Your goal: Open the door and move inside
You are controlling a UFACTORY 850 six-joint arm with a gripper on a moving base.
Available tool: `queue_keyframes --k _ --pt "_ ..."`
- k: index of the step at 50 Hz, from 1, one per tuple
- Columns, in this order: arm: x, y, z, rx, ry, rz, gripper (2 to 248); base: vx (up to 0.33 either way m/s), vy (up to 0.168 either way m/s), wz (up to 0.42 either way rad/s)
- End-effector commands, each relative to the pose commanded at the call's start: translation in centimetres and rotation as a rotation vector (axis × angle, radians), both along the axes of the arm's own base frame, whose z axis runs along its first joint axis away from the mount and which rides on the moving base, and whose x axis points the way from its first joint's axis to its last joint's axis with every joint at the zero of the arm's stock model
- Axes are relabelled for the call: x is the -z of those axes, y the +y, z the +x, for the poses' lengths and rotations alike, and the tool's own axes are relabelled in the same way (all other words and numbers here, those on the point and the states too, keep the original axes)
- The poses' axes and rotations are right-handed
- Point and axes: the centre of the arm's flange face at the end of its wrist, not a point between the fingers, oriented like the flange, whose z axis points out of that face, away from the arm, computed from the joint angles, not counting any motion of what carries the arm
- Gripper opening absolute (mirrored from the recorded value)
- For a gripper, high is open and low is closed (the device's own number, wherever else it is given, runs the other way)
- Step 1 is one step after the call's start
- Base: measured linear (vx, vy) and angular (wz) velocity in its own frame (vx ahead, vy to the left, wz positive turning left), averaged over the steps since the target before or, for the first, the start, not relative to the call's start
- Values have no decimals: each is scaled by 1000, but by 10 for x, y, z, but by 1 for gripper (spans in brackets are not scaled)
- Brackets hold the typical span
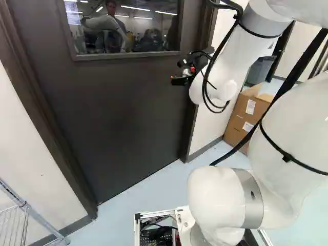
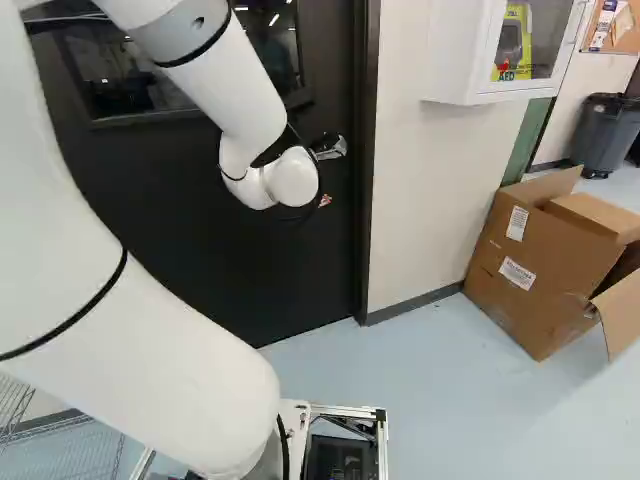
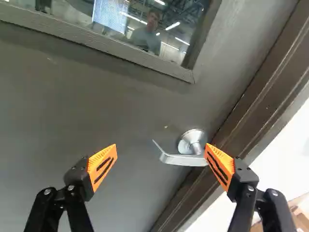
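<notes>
A dark door with a window in its upper part stands closed in its frame, ahead of the arm. Near the door's edge the gripper is held out in front of it in the left base view. The wrist view shows the gripper open, its orange-padded fingers wide apart. The silver lever handle lies ahead, partly between the fingers, its round base close by one fingertip; whether that finger touches it I cannot tell. In the right base view the arm's wrist hides most of the gripper.
Right of the door frame is a white wall with a white cabinet on it. Open cardboard boxes stand on the floor beside that wall, a grey bin farther back. A wire rack stands left of the door.
</notes>
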Motion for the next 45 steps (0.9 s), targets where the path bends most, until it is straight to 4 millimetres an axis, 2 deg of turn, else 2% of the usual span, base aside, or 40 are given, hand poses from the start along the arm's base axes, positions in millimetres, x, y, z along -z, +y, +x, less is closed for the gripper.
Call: queue_keyframes --k 21,45 --pt "1 -17 15 -75 22 -99 247 0 0 0" --pt "1 -18 50 -115 27 -117 247 0 0 0"
